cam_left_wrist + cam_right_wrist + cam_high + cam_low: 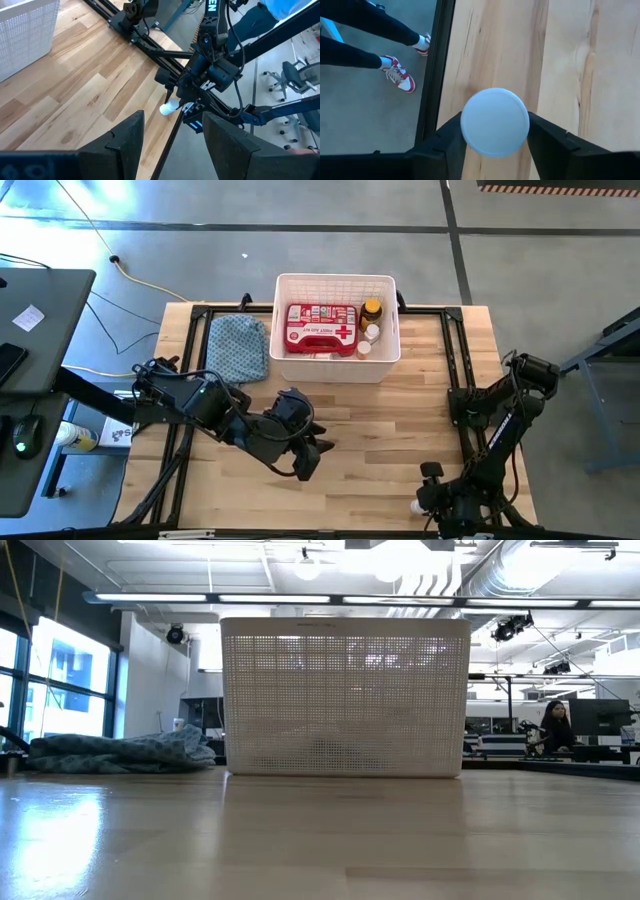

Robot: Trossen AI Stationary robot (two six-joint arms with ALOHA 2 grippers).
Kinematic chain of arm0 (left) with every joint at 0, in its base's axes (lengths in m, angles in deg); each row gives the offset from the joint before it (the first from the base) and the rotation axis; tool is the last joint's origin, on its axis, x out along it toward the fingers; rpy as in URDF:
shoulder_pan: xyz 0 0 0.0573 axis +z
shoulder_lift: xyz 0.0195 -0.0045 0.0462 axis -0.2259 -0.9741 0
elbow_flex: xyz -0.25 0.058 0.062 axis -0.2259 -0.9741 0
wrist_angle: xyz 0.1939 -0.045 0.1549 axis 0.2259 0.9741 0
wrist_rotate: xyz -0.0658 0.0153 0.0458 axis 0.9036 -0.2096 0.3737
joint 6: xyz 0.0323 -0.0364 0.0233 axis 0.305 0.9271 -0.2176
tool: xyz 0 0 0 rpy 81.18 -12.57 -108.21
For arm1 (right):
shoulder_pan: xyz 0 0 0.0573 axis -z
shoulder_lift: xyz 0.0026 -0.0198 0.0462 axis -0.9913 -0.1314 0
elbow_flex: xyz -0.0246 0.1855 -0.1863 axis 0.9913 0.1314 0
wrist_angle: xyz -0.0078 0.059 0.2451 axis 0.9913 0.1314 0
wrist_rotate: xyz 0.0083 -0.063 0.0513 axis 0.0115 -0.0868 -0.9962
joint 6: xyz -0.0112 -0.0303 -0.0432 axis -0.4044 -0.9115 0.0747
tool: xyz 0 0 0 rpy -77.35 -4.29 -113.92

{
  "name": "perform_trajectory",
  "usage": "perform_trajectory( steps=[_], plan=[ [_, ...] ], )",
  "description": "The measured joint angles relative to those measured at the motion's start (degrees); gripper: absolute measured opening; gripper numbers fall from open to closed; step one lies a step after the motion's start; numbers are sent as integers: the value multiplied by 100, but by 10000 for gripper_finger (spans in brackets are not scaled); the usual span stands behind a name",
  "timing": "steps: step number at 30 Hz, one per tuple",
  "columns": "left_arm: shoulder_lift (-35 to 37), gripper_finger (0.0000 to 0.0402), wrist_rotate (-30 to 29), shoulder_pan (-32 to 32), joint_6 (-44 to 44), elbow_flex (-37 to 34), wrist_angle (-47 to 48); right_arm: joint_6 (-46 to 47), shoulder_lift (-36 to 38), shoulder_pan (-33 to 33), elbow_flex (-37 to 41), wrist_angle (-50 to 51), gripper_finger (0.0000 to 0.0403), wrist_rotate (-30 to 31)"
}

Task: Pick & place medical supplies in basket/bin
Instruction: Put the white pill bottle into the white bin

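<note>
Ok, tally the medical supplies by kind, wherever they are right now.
Red first-aid case: 1
Amber bottle: 1
White pill bottles: 3, two in the basket, one in the right gripper
Total: 5

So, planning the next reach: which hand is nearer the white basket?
Left. The left hand hovers mid-table, just in front of the white basket; the right hand sits at the table's near edge.

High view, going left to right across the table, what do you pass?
Left claw high over the bare wood, open → blue patterned cloth → white basket holding the red first-aid case and bottles → right claw at the near table edge, shut on a small white pill bottle.
</note>
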Motion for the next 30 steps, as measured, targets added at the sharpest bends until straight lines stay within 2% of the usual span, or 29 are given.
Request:
perform_trajectory(
  steps=[3,10,18,25,30],
  plan=[
    [0,232,-2,0,1,0,-16,0,-2,2,0,-27,169,0],
    [0,232,-20,0,-3,0,-12,187,0,17,0,-10,187,155],
    [0,232,-26,0,-56,0,-8,551,82,141,1,-6,159,192],
    [0,232,-33,5,-208,0,-3,559,680,593,1,-1,170,659],
    [0,232,-166,24,-324,0,6,75,1404,1132,1,-62,160,1066]
  ],
)
